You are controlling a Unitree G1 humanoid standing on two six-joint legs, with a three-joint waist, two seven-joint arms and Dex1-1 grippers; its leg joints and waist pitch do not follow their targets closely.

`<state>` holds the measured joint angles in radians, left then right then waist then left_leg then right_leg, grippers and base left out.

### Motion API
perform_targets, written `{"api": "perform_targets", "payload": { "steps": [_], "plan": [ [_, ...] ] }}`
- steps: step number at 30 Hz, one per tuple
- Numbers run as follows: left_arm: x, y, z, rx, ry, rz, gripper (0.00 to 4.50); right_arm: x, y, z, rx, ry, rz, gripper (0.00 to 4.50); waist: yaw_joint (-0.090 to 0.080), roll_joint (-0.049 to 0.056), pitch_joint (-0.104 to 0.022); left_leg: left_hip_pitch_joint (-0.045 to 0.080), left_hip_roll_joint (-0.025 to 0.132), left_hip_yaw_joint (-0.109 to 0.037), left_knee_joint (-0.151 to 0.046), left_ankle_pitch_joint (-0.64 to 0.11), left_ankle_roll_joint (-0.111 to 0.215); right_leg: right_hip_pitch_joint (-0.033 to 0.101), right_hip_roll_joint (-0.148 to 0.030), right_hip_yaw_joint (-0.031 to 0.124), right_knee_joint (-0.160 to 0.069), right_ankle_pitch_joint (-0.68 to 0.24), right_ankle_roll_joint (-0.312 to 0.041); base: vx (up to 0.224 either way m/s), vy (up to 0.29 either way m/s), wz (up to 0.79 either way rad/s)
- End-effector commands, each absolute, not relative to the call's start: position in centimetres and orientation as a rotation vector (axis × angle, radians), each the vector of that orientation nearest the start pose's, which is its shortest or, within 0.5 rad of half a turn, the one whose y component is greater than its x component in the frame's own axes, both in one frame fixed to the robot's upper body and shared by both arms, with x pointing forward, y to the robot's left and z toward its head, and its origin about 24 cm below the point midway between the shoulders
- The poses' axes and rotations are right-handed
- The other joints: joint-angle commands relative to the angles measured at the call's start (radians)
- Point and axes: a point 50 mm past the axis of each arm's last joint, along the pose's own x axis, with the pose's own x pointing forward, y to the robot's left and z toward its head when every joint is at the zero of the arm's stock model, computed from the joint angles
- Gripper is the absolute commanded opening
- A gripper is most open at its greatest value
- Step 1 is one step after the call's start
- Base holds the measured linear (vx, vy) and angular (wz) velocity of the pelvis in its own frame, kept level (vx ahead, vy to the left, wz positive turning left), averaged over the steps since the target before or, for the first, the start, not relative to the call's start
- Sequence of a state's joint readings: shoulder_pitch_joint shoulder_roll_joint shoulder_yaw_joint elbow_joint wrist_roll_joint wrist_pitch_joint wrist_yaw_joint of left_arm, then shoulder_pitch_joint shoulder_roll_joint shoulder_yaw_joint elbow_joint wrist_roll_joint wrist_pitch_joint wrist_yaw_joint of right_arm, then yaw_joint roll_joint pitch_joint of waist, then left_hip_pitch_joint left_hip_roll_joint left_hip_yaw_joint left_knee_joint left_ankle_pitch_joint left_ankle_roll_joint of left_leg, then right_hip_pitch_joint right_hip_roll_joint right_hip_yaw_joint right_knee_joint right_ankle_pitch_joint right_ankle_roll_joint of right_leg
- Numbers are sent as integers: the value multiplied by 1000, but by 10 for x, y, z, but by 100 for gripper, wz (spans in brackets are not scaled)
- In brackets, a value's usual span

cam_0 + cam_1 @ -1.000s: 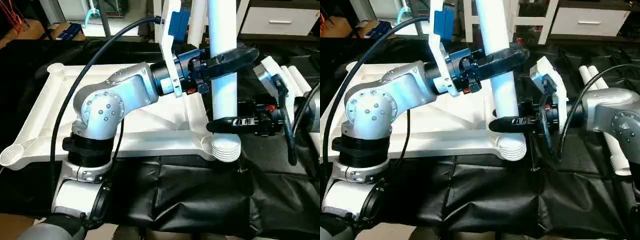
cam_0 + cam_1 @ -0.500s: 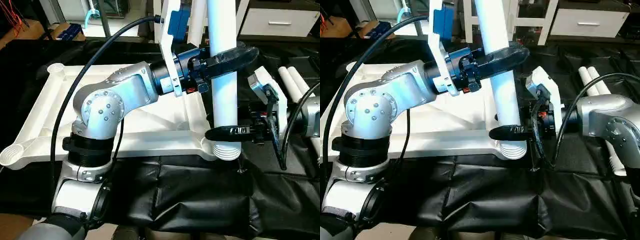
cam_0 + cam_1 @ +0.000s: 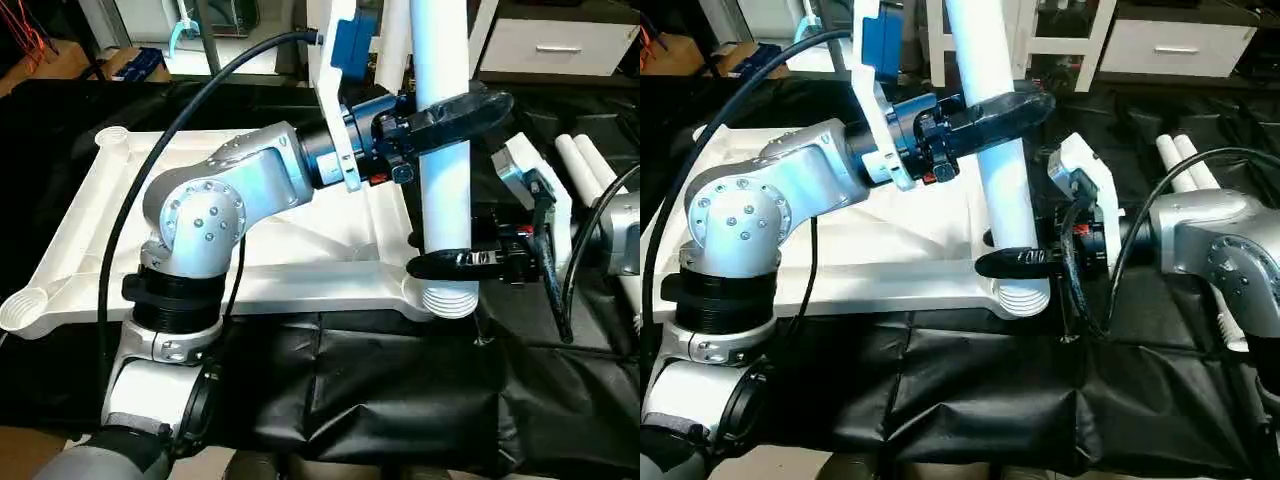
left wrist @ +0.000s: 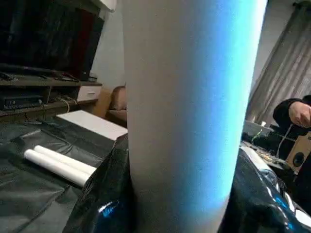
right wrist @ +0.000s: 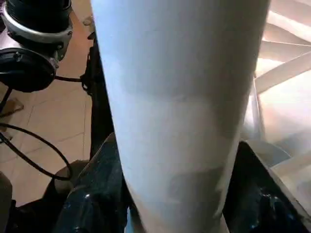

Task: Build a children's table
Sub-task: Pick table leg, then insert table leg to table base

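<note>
Left eye view: white leg (image 3: 442, 150) upright in the air near ribbed tabletop's (image 3: 90, 225) corner; left gripper (image 3: 455, 108) and right gripper (image 3: 455, 263) clamp it.

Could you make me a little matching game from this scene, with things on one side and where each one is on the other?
Things:
1. left gripper
2. right gripper
3. spare legs
4. top

Places:
A. lying on the black cloth
B. low on the upright leg, by the threaded end
C. high on the upright leg
D. flat, ribs up

Pairs: 1-C, 2-B, 3-A, 4-D
</note>
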<state>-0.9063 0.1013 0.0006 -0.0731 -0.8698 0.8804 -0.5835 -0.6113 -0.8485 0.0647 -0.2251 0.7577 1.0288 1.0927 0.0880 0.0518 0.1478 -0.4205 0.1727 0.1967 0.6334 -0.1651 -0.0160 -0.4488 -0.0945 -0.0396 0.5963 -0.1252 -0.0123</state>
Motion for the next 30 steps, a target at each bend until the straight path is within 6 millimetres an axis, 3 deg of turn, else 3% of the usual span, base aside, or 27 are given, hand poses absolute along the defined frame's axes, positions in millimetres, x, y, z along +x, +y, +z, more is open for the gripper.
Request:
{"api": "perform_targets", "payload": {
  "steps": [1,3,6,10,12,15,18,21,22,23,24,25,26,27,28,29,30],
  "plan": [
    [284,31,269,-364,-132,-1464,180,271,-180,206,-68,422,1268,196,-1,-32,-109,33,35,-22,-68,-150,79,66,-35,21,-66,-345,-189,0,0,0],
    [286,31,268,-351,-129,-1444,236,273,-180,206,-60,403,1243,195,-1,-31,-109,32,34,-22,-68,-152,77,66,-35,20,-67,-354,-186,0,0,0],
    [289,36,267,-384,-130,-1423,253,281,-181,204,-42,343,1151,195,-7,-33,-108,31,31,-21,-69,-155,68,64,-34,18,-69,-370,-177,0,0,0],
    [293,50,265,-410,-160,-1369,293,293,-184,199,-11,263,978,195,-8,-28,-106,36,31,-21,-73,-172,50,58,-31,18,-72,-385,-164,0,0,0],
    [293,63,266,-444,-201,-1358,299,298,-185,196,25,214,894,195,-11,-23,-105,34,30,-20,-75,-179,38,57,-31,17,-73,-390,-159,0,0,0],
    [295,77,270,-488,-269,-1309,299,299,-188,192,54,200,840,193,-8,-25,-105,44,30,-17,-75,-196,24,53,-29,18,-76,-380,-169,0,0,0],
    [293,86,272,-486,-314,-1303,299,298,-191,186,57,200,808,192,-11,-23,-105,36,31,-21,-79,-199,31,62,-31,17,-70,-367,-160,0,0,0],
    [291,94,265,-416,-314,-1284,299,299,-198,184,58,164,730,192,-13,-23,-105,35,31,-20,-80,-184,33,60,-31,19,-70,-365,-149,0,0,0],
    [300,91,246,-205,-240,-1179,299,301,-204,185,64,114,683,192,-11,-27,-106,37,35,-26,-83,-183,46,55,-32,20,-78,-381,-122,0,0,0],
    [306,90,224,30,-173,-1111,299,301,-208,186,79,61,672,192,-13,-19,-106,39,36,-22,-81,-188,41,53,-31,22,-72,-386,-108,0,0,0],
    [307,90,204,217,-119,-1091,317,300,-211,187,82,21,661,192,-15,-22,-102,37,39,-30,-88,-215,49,49,-31,22,-83,-441,-43,0,0,0],
    [306,89,180,364,-36,-1101,317,299,-214,187,81,-16,646,192,-16,-22,-103,38,39,-31,-89,-222,43,48,-32,24,-81,-461,-15,0,0,0],
    [304,89,169,410,4,-1115,335,299,-215,186,80,-30,640,192,-24,-20,-104,41,35,-26,-91,-217,20,47,-30,25,-76,-457,-16,0,0,0],
    [303,89,167,421,13,-1118,338,298,-216,186,80,-34,638,192,-23,-20,-107,48,38,-22,-91,-212,11,42,-31,28,-77,-433,-50,0,0,0],
    [297,89,152,461,65,-1162,346,298,-217,185,76,-42,617,192,-25,-16,-109,46,39,-23,-91,-191,5,45,-32,27,-70,-372,-99,0,0,0],
    [291,88,139,484,107,-1202,360,297,-218,183,73,-51,598,192,-27,-15,-108,41,39,-22,-92,-185,5,49,-31,26,-66,-343,-118,0,0,0],
    [291,88,139,484,107,-1202,372,297,-218,183,73,-51,598,192,-28,-17,-108,40,39,-22,-93,-184,7,50,-32,26,-65,-323,-131,0,0,0]
  ]
}}
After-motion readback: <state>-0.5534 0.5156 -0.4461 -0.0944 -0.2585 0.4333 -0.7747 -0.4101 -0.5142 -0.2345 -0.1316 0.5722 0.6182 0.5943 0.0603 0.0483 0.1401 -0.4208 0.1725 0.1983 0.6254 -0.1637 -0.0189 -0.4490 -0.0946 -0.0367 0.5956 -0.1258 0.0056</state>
